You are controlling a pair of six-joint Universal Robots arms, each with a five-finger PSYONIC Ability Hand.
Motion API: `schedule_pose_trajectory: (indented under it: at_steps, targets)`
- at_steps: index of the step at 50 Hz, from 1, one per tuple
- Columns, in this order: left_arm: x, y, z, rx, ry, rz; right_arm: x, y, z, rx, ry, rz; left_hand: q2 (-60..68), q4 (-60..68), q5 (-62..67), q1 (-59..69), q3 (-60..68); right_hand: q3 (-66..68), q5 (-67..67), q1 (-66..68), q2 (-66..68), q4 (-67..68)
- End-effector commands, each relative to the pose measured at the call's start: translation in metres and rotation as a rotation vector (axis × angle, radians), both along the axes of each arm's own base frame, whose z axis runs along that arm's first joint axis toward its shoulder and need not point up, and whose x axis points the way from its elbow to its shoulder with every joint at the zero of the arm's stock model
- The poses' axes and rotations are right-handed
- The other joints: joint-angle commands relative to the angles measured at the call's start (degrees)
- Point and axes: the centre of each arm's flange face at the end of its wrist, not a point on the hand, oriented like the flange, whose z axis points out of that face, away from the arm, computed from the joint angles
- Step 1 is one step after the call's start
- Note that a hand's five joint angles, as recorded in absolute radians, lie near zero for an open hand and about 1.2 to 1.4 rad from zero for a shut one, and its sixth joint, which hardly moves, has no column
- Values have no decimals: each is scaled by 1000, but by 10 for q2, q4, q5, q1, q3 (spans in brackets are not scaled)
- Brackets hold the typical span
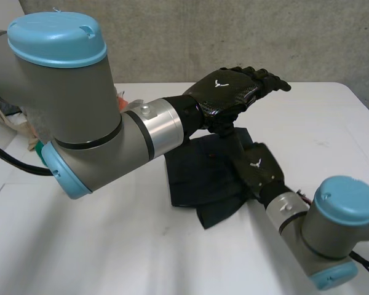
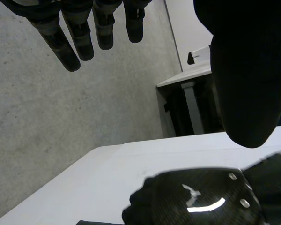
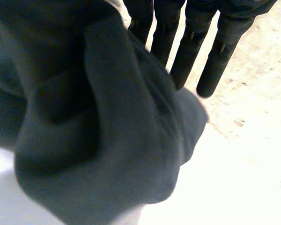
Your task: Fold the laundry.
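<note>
A dark, folded cloth (image 1: 197, 178) lies in the middle of the white table (image 1: 98, 246). My left hand (image 1: 230, 92) hovers above the cloth's far edge, open and empty, its fingers (image 2: 79, 37) straight. Below its palm sits the back of my right hand (image 2: 201, 201). My right hand (image 1: 258, 169) rests on the cloth's right edge. In the right wrist view its fingers (image 3: 192, 47) reach out straight past a bunched fold of the cloth (image 3: 93, 131), which lies against the palm side. Its thumb is hidden.
A pile of coloured laundry (image 1: 120, 98) lies at the table's left, mostly behind my left arm (image 1: 80, 123). A grey concrete wall (image 1: 234, 37) stands behind the table. The table's far edge runs close behind the left hand.
</note>
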Motion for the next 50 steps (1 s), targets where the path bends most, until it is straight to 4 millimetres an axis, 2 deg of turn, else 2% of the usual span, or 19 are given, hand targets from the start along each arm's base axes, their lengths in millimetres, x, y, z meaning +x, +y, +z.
schedule_pose_trajectory:
  at_steps: [1, 4, 12, 14, 18, 22, 23, 27, 31, 32, 35, 36, 39, 40, 43, 44, 46, 47, 50]
  targets:
    - [3, 16, 18, -34, 24, -9, -9, -25, 22, 81, -57, -141, -16, -13, -30, -1, -19, 34, 47, 28, 30, 35]
    - [4, 15, 18, -47, 21, 1, -11, -29, 22, 119, -81, -172, -16, -13, -30, -1, -19, 27, 40, 21, 23, 28]
    - [6, 16, 22, -68, 15, 15, -19, -45, 32, 227, -194, -242, -16, -13, -30, -1, -19, -127, -115, -134, -132, -126]
    - [6, 17, 22, -70, 16, 13, -21, -48, 32, 258, -213, -255, -16, -13, -30, -1, -19, -131, -118, -137, -135, -130]
    - [6, 17, 23, -72, 17, 15, -23, -58, 24, 344, -232, -275, -16, -13, -30, -1, -19, -99, -86, -106, -104, -98]
    - [7, 16, 22, -68, 15, 19, -22, -65, 6, 436, -194, -282, -16, -13, -30, -1, -19, -81, -68, -87, -85, -80]
    - [7, 16, 21, -65, 14, 19, -23, -66, 5, 444, -188, -287, -16, -13, -30, -1, -19, -61, -48, -67, -65, -60]
    - [8, 15, 18, -59, 7, 22, -23, -74, 2, 451, -182, -289, -16, -13, -30, -1, -19, 366, 378, 359, 361, 367]
    - [8, 16, 17, -61, 5, 19, -24, -94, 10, 396, -220, -301, -16, -13, -30, -1, -19, 394, 407, 388, 390, 395]
    - [7, 17, 17, -62, 5, 17, -28, -107, 17, 359, -252, -316, -16, -13, -30, -1, -19, 394, 407, 388, 390, 395]
    - [7, 18, 19, -70, 8, 14, -33, -130, 30, 294, -311, -348, -16, -13, -30, -1, -19, 394, 407, 388, 390, 395]
    - [7, 19, 21, -75, 10, 13, -37, -145, 37, 255, -348, -374, -16, -13, -30, -1, -19, 394, 407, 388, 390, 395]
    - [7, 21, 25, -84, 18, 10, -44, -172, 42, 195, -390, -423, -16, -13, -30, -1, -19, 394, 407, 388, 390, 395]
    - [7, 22, 28, -90, 24, 9, -54, -190, 43, 168, -400, -472, -16, -13, -30, -1, -19, 394, 407, 388, 390, 395]
    - [6, 23, 31, -96, 31, 6, -70, -213, 42, 148, -405, -549, -16, -13, -30, -1, -19, 394, 407, 388, 390, 395]
    - [7, 23, 33, -99, 33, 8, -81, -228, 42, 127, -411, -597, -16, -13, -30, -1, -19, 394, 407, 388, 390, 395]
    - [7, 24, 34, -99, 36, 8, -94, -243, 41, 100, -422, -640, -16, -13, -30, -1, -19, 394, 407, 388, 390, 395]
    - [7, 24, 35, -99, 37, 11, -110, -256, 39, 73, -429, -678, -16, -13, -30, -1, -19, 394, 407, 388, 390, 395]
    - [7, 23, 34, -97, 37, 17, -128, -270, 33, 37, -437, -707, -16, -13, -30, -1, -19, 394, 407, 388, 390, 395]
